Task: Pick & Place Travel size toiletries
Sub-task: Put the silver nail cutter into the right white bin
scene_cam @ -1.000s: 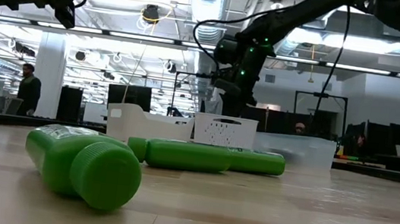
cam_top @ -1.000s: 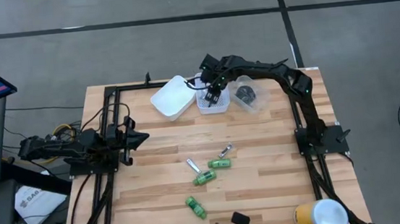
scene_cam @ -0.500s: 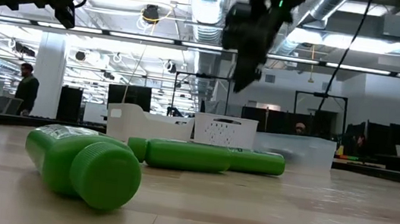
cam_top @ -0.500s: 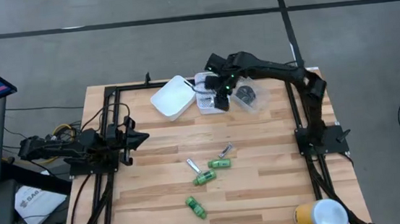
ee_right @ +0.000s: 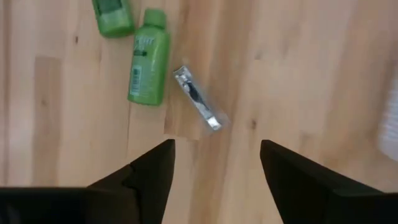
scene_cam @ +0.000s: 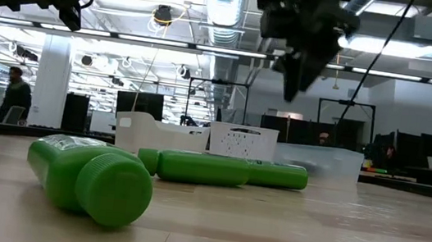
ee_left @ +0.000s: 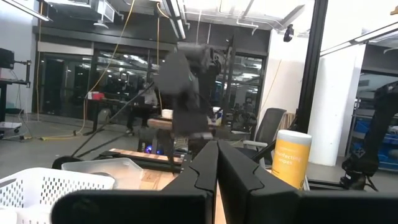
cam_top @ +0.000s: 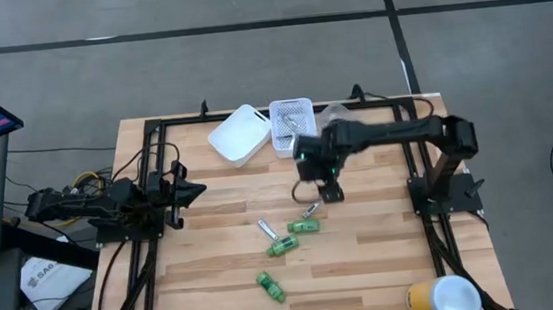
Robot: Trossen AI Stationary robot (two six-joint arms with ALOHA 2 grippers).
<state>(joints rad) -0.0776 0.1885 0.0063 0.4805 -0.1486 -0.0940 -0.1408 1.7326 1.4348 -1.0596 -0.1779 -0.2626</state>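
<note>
Three green bottles lie on their sides on the wood: one (cam_top: 305, 227), one (cam_top: 282, 246) and one (cam_top: 271, 286) nearest the near edge. Two slim silvery tubes lie flat, one (cam_top: 311, 210) and one (cam_top: 264, 227). My right gripper (cam_top: 325, 185) hangs open above the table's middle, just far of the first tube. In its wrist view the gripper (ee_right: 217, 168) frames that tube (ee_right: 198, 98), with a green bottle (ee_right: 149, 56) beside it. My left gripper (cam_top: 181, 191) waits shut at the table's left side. No black pots show.
A white bin (cam_top: 239, 134), a white basket (cam_top: 292, 123) and a clear tub (cam_top: 345, 117), partly under my right arm, stand along the far edge. A yellow-and-white canister (cam_top: 444, 299) sits at the near right corner. Bare wood lies between the bottles and both side frames.
My right gripper has left the white basket at the far edge, risen, and swung toward the near edge to hang over the table's middle above a silvery tube. The bottles and tubes have stayed where they lay.
</note>
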